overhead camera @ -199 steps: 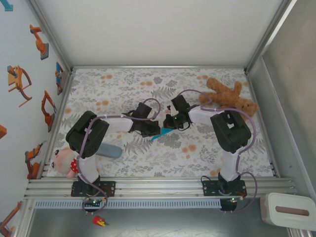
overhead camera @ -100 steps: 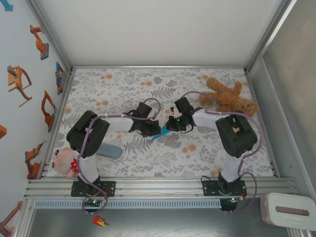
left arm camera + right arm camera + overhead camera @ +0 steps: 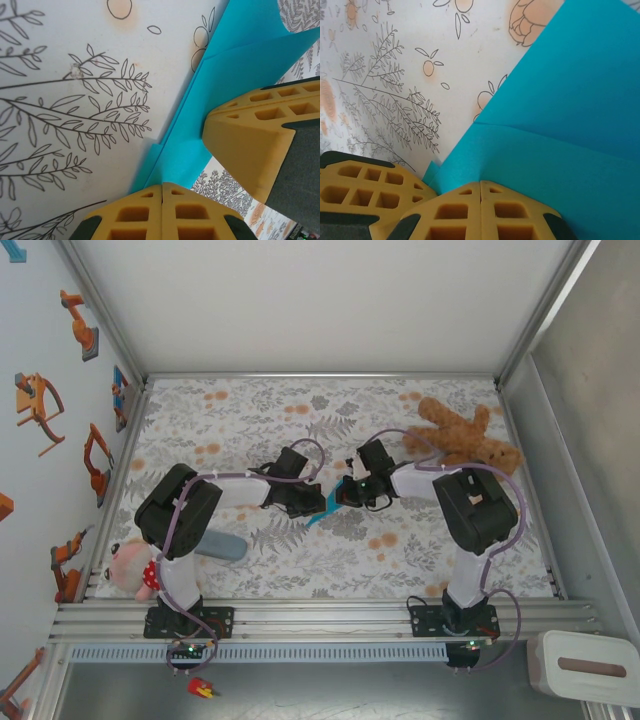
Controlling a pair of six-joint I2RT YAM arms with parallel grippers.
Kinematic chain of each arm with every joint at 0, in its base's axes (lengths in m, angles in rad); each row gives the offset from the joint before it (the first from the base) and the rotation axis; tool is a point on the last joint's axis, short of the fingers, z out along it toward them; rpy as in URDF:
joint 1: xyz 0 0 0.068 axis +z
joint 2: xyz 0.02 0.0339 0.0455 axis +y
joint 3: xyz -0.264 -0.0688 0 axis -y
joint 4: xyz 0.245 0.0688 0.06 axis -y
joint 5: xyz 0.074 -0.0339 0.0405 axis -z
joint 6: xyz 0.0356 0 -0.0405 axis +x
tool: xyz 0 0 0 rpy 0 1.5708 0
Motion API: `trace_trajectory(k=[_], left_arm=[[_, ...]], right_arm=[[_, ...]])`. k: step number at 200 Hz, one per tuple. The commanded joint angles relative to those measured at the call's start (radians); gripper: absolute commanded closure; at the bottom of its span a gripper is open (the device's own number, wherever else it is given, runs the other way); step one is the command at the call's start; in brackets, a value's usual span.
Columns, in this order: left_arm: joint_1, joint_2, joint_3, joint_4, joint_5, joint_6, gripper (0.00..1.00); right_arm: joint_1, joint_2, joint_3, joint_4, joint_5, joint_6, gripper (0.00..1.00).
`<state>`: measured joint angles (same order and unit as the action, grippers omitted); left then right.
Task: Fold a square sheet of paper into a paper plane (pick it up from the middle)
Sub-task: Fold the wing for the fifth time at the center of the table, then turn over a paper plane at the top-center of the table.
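Observation:
The turquoise sheet of paper point(image 3: 320, 512) lies mid-table, folded into a narrow layered strip like a paper plane's body. My left gripper point(image 3: 316, 503) is shut, its tips down on the paper's left part. My right gripper point(image 3: 343, 496) is shut too, tips on the paper beside it. In the left wrist view the creased paper point(image 3: 235, 65) runs up from my closed tips point(image 3: 162, 186), with the right gripper's yellow finger point(image 3: 250, 145) pressing on it. The right wrist view has layered paper point(image 3: 570, 100) ahead of closed tips point(image 3: 480, 182) and the left gripper's finger point(image 3: 365, 185) at lower left.
A brown teddy bear point(image 3: 465, 435) lies at the back right. A grey-blue oblong case point(image 3: 220, 545) and a small doll point(image 3: 130, 568) sit front left by the left arm's base. A white box point(image 3: 585, 665) stands off the table, front right. Metal rails edge the flowered cloth point(image 3: 400, 550).
My right gripper and forearm have slid slightly to the right along the paper. The left gripper has held still, and both have stayed shut.

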<state>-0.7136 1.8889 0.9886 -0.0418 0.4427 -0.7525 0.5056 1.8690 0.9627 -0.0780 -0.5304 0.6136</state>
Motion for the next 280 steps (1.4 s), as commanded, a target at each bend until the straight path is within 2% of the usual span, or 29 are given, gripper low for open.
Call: trace_trajectory(k=[1, 69, 140, 149, 182, 223, 249, 262, 280], left_arm=[[0.008, 0.044, -0.075, -0.122, -0.077, -0.019, 1.00], [0.009, 0.030, -0.063, -0.137, -0.050, -0.010, 1.00], [0.006, -0.001, 0.026, -0.137, 0.006, 0.013, 1.00], [0.005, -0.022, 0.048, -0.140, 0.013, 0.014, 0.98], [0.012, -0.142, 0.108, -0.175, -0.039, 0.030, 0.81], [0.053, -0.320, 0.070, -0.270, -0.192, 0.055, 0.53], [0.081, -0.434, 0.022, -0.348, -0.319, 0.077, 0.35], [0.097, -0.486, -0.016, -0.366, -0.370, 0.080, 0.26], [0.111, -0.549, -0.065, -0.376, -0.439, 0.095, 0.14]], right_arm=[[-0.087, 0.016, -0.063, 0.017, 0.097, 0.003, 1.00], [-0.250, 0.003, -0.074, 0.034, 0.086, -0.029, 0.99], [-0.286, -0.118, -0.086, -0.006, 0.154, -0.050, 0.97], [-0.285, -0.150, -0.082, -0.020, 0.159, -0.051, 0.96], [-0.279, -0.283, -0.078, -0.098, 0.184, -0.044, 0.90], [-0.239, -0.396, -0.066, -0.241, 0.255, -0.014, 0.69], [-0.167, -0.423, -0.035, -0.330, 0.320, 0.038, 0.53], [-0.107, -0.424, -0.008, -0.381, 0.370, 0.069, 0.41], [-0.016, -0.414, 0.032, -0.441, 0.457, 0.129, 0.34]])
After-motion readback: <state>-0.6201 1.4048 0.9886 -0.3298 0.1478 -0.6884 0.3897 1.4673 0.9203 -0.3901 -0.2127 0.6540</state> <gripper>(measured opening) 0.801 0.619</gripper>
